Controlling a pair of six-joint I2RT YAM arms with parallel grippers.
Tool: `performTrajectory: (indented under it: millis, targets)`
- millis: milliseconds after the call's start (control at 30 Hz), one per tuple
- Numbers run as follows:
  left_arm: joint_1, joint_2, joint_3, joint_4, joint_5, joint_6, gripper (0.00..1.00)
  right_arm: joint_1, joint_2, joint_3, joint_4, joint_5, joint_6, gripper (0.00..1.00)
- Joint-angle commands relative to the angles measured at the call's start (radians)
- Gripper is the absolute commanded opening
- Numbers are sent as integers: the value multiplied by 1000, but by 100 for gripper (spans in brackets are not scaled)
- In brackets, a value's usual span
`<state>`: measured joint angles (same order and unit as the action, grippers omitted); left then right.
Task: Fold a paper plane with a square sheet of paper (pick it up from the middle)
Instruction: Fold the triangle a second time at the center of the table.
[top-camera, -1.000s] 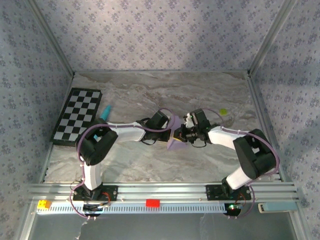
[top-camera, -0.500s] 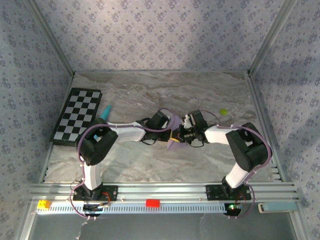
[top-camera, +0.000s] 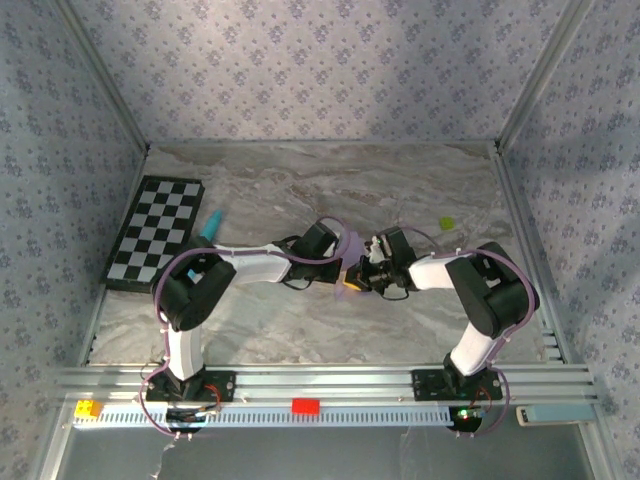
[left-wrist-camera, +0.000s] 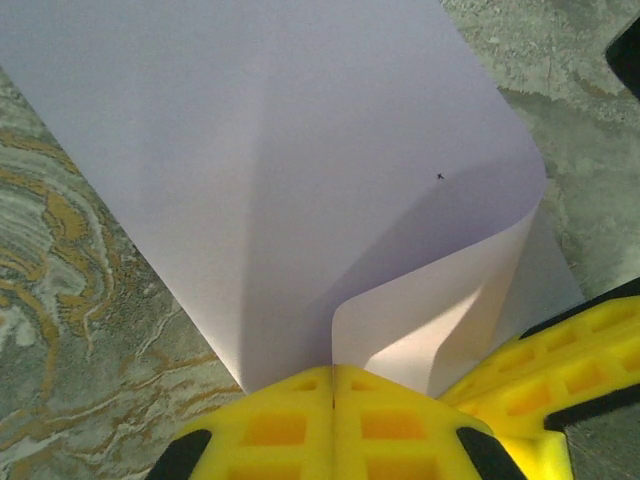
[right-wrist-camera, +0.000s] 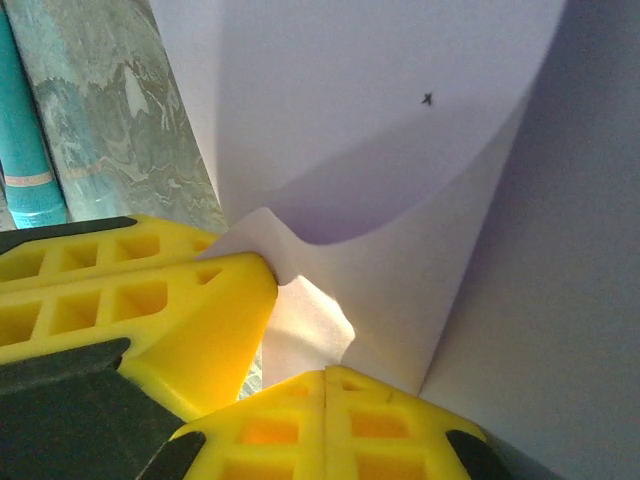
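Marbled bench (left-wrist-camera: 60, 300) below, we've got left gripper (left-wrist-camera: 333, 374) and right gripper (right-wrist-camera: 326, 376) pinching the lilac sheet (left-wrist-camera: 300, 150) between them, so uneven tugging could rip it.

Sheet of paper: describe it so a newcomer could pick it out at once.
On the marbled table, look to the middle, where the two arms meet. The sheet of paper is the pale lilac piece pinched by the left gripper and right gripper. Unlike the checkered board and teal pen at the left, it is plain, thin and curling over.
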<state>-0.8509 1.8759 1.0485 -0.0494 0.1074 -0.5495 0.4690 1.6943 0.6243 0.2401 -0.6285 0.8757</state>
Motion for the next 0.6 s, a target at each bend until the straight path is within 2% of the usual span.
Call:
performTrajectory:
  millis: [0, 167, 433, 567]
  targets:
    - [0, 31, -8, -21, -7, 20, 0, -12, -25, -7, -12, 4, 17, 2]
    - [0, 29, -8, -23, -8, 20, 0, -31, -73, 51, -72, 6, -9, 2]
    - [0, 29, -4, -24, -4, 22, 0, -58, 9, 66, -86, 28, -19, 2]
    - [0, 31, -4, -30, -6, 26, 0, -59, 24, 28, -84, 79, 1, 3]
